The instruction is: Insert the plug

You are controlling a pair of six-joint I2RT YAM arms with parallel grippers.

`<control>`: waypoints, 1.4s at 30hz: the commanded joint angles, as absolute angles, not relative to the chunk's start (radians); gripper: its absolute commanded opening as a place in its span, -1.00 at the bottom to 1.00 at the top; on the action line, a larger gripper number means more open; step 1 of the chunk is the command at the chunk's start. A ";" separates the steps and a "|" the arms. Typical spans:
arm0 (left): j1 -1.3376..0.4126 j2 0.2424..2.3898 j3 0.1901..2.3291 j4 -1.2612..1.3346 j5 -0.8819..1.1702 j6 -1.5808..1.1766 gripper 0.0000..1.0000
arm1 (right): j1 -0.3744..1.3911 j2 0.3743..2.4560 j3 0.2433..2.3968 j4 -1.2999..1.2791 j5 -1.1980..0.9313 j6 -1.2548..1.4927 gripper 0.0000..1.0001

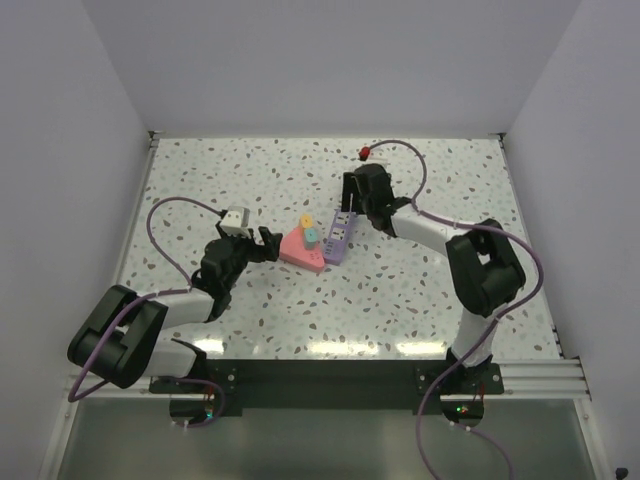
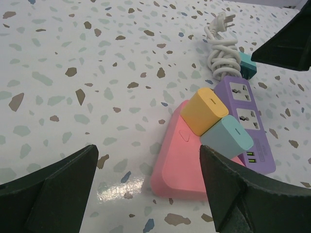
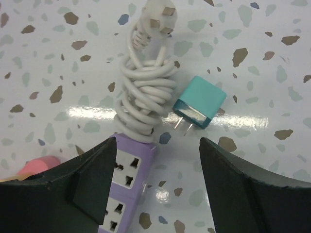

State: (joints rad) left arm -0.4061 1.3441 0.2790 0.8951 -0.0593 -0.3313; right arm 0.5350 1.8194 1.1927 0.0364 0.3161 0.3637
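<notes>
Lying flat on the speckled table [image 1: 200,180], the teal plug [image 3: 199,104] sits just right of the white cord [image 3: 146,97] that is coiled at the far end of the purple power strip [image 3: 127,179]. Its two metal prongs point back toward the near side and are not in any socket.

In the right wrist view the right gripper [image 3: 158,143] has its fingers [image 3: 92,179] spread wide apart and holds nothing. The plug shows in the gap between them, closer to the right finger and a little beyond the tips, apart from both. How high the fingers are above the table cannot be told.

The left gripper [image 2: 148,150] is open too, its fingers apart on either side of the near-left corner of the pink block [image 2: 180,165], and whether they touch it is unclear. A yellow charger [image 2: 204,110] and a teal charger [image 2: 226,136] stand on that block, touching each other, with the power strip just beside it on the right. From this side the plug [image 2: 247,65] is only partly seen, tucked against the cord.

From above, the right gripper [image 1: 350,205] covers the far end of the strip [image 1: 340,235], so plug and cord are hidden there. The right wrist view cuts off the strip's near end and shows only a sliver of the pink block. The lettering beside the strip's small ports is too small to read.
</notes>
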 commanded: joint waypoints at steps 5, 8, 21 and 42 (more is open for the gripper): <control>-0.408 1.356 0.296 0.922 -0.063 -0.324 0.81 | 0.466 1.917 1.279 -0.028 0.351 0.429 0.43; -0.408 1.356 0.296 0.923 -0.063 -0.324 0.81 | 0.451 1.946 1.299 -0.023 0.345 0.451 0.43; -0.408 1.365 0.296 0.925 -0.061 -0.321 0.81 | 0.416 2.074 1.427 -0.083 0.354 0.500 0.42; -0.414 1.376 0.282 0.982 0.008 -0.282 0.78 | 0.394 2.105 1.460 -0.134 0.356 0.517 -1.00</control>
State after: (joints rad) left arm -0.4065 1.3712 0.2794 0.9009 -0.0334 -0.3187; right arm 0.4004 2.1227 1.4445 -0.1337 0.3721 0.5125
